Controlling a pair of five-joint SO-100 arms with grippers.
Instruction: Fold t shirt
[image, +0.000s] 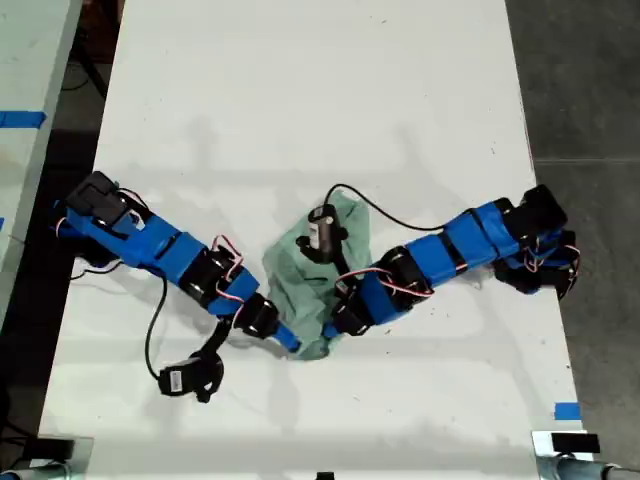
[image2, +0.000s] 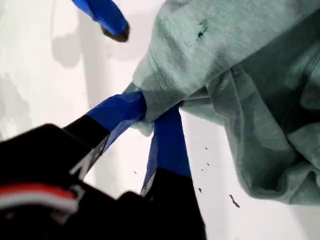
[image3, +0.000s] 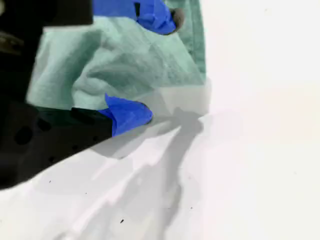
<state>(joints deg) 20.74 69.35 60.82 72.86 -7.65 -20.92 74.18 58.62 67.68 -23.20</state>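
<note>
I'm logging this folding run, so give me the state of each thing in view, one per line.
t shirt: crumpled in a heap, not folded flat.
my first gripper: shut, pinching a bunched edge of the shirt.
my second gripper: open, jaws straddling the shirt's edge on the white table.

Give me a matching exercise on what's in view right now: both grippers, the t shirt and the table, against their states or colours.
Things:
1. my first gripper
2. my second gripper
3. t shirt
4. table

States or colours:
A. white
B. jaws apart
C. pinching a fold of cloth
D. mint green, bunched up

Pairs: 1-C, 2-B, 3-D, 4-A
</note>
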